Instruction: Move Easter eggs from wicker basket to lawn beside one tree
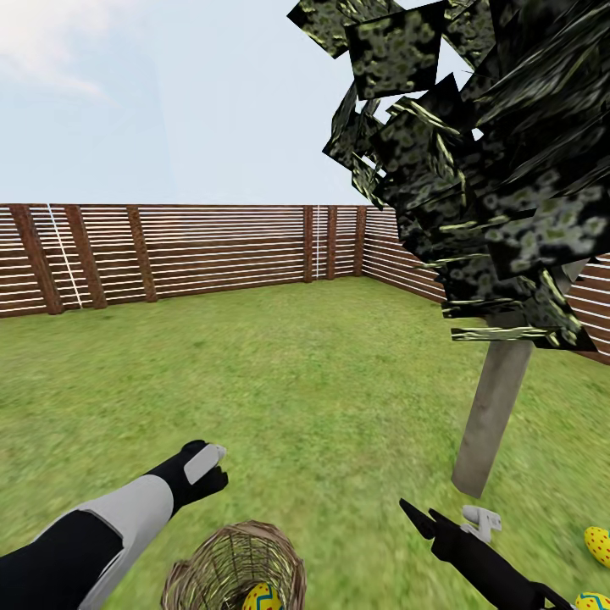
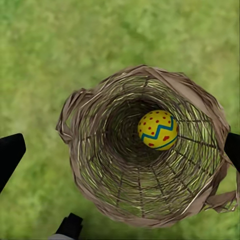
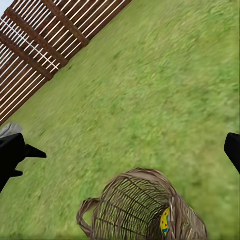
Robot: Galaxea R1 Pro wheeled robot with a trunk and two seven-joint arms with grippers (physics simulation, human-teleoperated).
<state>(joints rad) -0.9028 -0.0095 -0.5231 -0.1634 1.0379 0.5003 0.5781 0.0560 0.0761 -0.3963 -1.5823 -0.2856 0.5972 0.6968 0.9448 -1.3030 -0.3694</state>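
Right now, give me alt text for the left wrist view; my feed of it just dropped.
One yellow Easter egg with a blue zigzag band and red dots lies inside the round woven brown wicker basket, seen from straight above. The basket sits on mottled green lawn, with the left gripper's black fingertips spread wide at the picture's edges.

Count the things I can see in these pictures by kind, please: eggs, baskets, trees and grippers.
Eggs: 3, one inside the basket, two on the grass at the right of the head view.
Baskets: 1.
Trees: 1.
Grippers: 2, left and right.
Total: 7.
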